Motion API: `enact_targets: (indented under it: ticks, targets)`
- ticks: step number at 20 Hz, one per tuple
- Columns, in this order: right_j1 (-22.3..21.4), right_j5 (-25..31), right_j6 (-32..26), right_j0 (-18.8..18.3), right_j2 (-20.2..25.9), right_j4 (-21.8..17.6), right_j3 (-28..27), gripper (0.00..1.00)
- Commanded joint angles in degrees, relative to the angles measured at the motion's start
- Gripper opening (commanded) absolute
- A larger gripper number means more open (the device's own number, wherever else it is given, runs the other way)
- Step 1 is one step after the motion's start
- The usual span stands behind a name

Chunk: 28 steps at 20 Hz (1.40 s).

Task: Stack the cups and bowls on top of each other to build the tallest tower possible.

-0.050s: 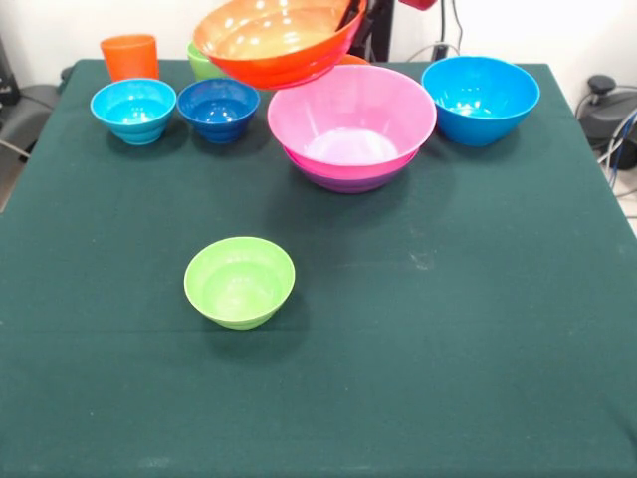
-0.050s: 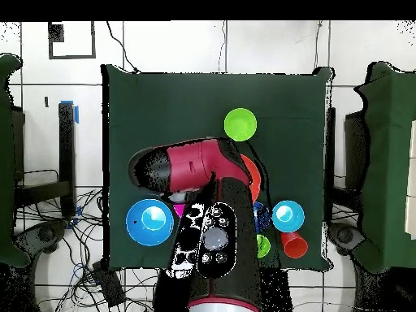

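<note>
The wide orange bowl [image 1: 277, 42] hangs tilted in the air, up and to the left of the pink bowl [image 1: 351, 121] nested in the purple one [image 1: 348, 180]. The gripper [image 1: 353, 15] seems clamped on its rim, though the jaws are mostly hidden. Next it probably needs lowering onto the pink bowl. Big blue bowl [image 1: 481, 98] sits clear beside the stack, lime-green bowl [image 1: 240, 281] mid-table.

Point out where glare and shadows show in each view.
Front view: bright glare patches inside the large orange bowl, the pink bowl and the big blue bowl; soft shadows lie on the cloth beside the lime-green bowl. Overhead view: a white highlight in the big blue bowl; the arm hides the stack.
</note>
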Motion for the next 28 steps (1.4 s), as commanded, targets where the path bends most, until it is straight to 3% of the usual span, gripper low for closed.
enact_targets:
  ticks: [1,11,28]
  targets:
    - [2.57,-0.17,13.01,3.54,-0.10,1.92,0.63,0.00]
    - [5.87,-4.91,19.95,8.15,-2.77,5.53,2.07,0.00]
    - [6.86,-6.83,19.36,9.30,-3.90,8.36,1.86,0.00]
